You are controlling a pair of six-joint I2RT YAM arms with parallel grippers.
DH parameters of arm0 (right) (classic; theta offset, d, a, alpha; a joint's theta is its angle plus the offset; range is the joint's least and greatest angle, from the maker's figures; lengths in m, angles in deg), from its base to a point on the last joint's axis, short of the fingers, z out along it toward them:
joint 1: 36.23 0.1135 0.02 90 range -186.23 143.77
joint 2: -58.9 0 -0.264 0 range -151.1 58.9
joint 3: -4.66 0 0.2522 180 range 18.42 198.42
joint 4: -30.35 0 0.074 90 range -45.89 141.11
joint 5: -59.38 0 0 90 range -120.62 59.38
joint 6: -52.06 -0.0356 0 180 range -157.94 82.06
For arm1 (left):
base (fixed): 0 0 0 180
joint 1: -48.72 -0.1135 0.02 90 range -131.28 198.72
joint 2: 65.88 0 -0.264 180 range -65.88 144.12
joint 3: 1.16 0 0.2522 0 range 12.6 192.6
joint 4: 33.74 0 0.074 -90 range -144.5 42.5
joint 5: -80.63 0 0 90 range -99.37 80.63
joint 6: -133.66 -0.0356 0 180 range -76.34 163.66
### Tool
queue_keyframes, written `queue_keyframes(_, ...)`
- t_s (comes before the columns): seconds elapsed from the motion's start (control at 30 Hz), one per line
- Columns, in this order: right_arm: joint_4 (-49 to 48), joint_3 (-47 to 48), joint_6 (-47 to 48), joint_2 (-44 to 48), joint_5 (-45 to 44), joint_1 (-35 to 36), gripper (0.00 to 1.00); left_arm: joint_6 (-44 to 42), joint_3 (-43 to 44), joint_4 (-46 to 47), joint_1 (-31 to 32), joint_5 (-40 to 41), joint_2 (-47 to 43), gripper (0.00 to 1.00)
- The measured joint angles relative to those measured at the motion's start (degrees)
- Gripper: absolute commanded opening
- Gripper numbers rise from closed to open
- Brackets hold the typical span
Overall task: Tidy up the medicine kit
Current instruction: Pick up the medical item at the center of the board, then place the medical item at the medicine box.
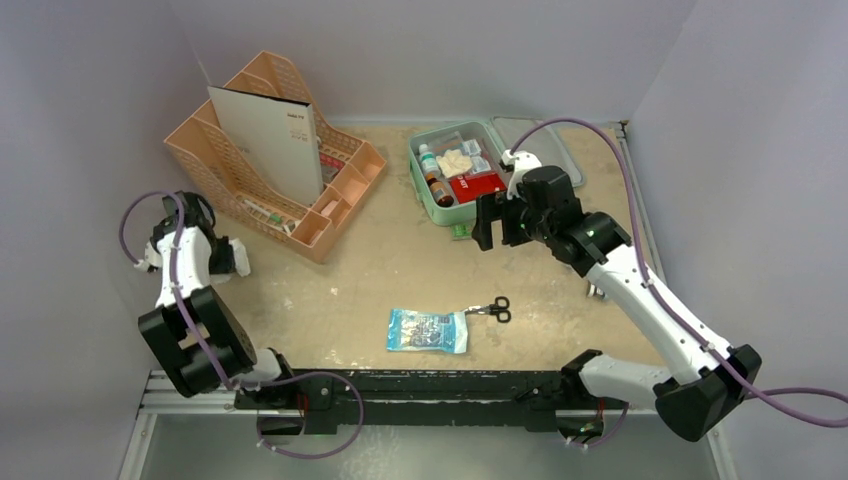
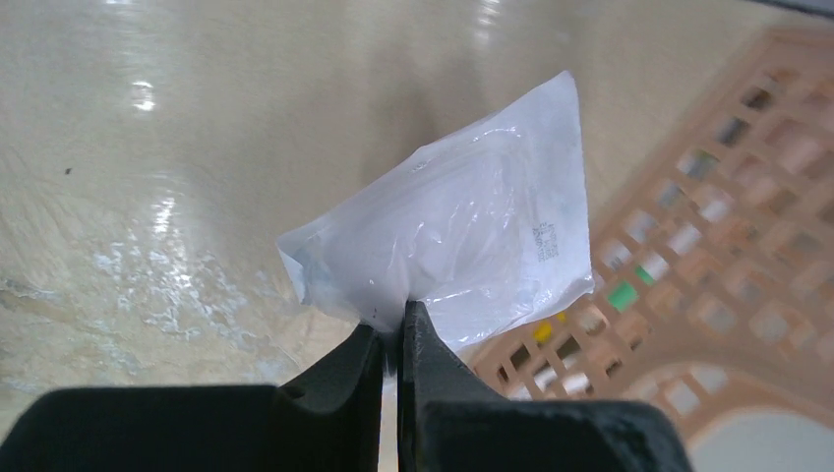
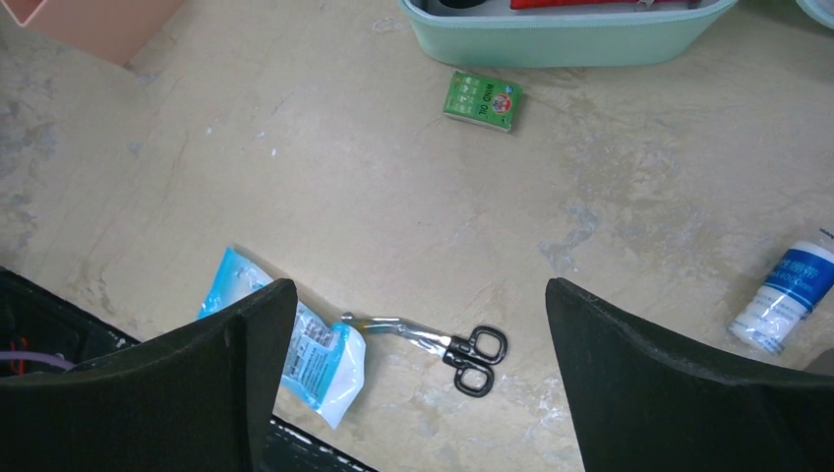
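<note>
Left tool (image 2: 393, 317) pinches a white sachet (image 2: 462, 236) by one edge, at frame left beside the peach organizer (image 1: 190, 152); right tool (image 3: 420, 295) gapes empty. Sachet likely wants placing at the organizer; the open medicine kit (image 1: 414, 170), upper centre, already holds bottles (image 1: 440, 190) and a red pouch (image 1: 476, 187); scissors (image 1: 495, 308) wait outside

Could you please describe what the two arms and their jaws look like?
The left arm and right arm have white links, black joint housings and black bases. A purple cable loops along each. The jaws are matte black wedges.
</note>
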Motion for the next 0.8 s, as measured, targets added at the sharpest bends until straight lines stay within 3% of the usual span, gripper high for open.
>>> queue_keyframes(0.2,-1.90,-0.09,-0.83,1.90,0.96,0.00,0.97,-7.82,3.02,1.92,4.44,-2.12,-8.13,0.00)
queue_keyframes(0.37,-4.70,-0.83,-2.56,5.66,1.99,0.00,0.91,-17.64,3.87,8.33,10.45,-8.74,-14.71,0.00)
queue_keyframes(0.6,-6.80,-0.87,-4.44,7.28,3.45,0.00,0.81,-27.93,3.28,17.92,13.35,-25.62,-21.40,0.00)
queue_keyframes(0.8,-8.61,-0.90,-7.10,5.49,5.75,0.00,0.70,-30.21,-1.27,27.36,14.27,-43.89,-19.82,0.00)
